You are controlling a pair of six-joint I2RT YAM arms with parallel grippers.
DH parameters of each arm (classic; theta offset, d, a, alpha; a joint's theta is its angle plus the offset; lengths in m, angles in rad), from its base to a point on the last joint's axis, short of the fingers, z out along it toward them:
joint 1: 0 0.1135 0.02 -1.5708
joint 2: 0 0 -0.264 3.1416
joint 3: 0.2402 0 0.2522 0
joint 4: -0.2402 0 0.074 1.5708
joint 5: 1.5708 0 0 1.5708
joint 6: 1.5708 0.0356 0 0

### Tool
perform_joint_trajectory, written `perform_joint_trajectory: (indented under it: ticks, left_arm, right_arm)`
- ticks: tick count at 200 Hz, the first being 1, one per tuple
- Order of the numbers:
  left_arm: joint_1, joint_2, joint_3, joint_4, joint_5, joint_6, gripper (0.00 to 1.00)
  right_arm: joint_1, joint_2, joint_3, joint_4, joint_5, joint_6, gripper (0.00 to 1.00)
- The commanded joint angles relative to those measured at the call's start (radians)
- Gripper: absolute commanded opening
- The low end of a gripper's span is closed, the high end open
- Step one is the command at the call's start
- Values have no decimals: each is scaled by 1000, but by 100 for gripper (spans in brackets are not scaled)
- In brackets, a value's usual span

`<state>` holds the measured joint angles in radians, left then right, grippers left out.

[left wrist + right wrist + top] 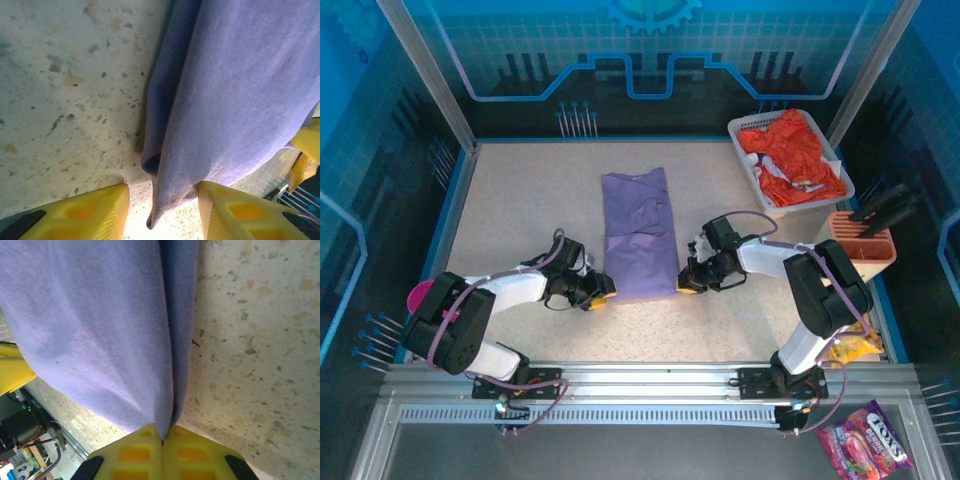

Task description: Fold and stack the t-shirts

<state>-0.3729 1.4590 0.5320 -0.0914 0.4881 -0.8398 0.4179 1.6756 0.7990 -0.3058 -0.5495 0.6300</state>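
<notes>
From above you're seeing the lavender t-shirt [638,235] lying folded at centre, the orange t-shirt [798,150] in the basket [742,140] at two o'clock. Wrist views are adding: right gripper [162,441] pinching the lavender edge, left gripper [162,212] fingers spread astride its corner.

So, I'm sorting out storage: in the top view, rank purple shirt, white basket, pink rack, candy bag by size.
1. Purple shirt, narrowly.
2. White basket.
3. Pink rack and candy bag look alike; unranked.
</notes>
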Motion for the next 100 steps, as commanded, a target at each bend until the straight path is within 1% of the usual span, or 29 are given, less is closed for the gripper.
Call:
perform_joint_trajectory:
  ticks: [1,43,72,100]
  left_arm:
    - [-8,62,-18,219,-16,-30,41]
    - [-9,95,-13,284,-11,-55,39]
    - [-9,117,-15,344,-7,-79,36]
    - [-9,132,-10,362,-10,-84,34]
  right_arm:
    - [-9,4,-11,-19,-4,-12,0]
    - [-10,7,-7,-21,-4,-13,0]
    - [-10,7,-4,-18,-4,-12,0]
    - [-10,6,0,-23,-6,-13,0]
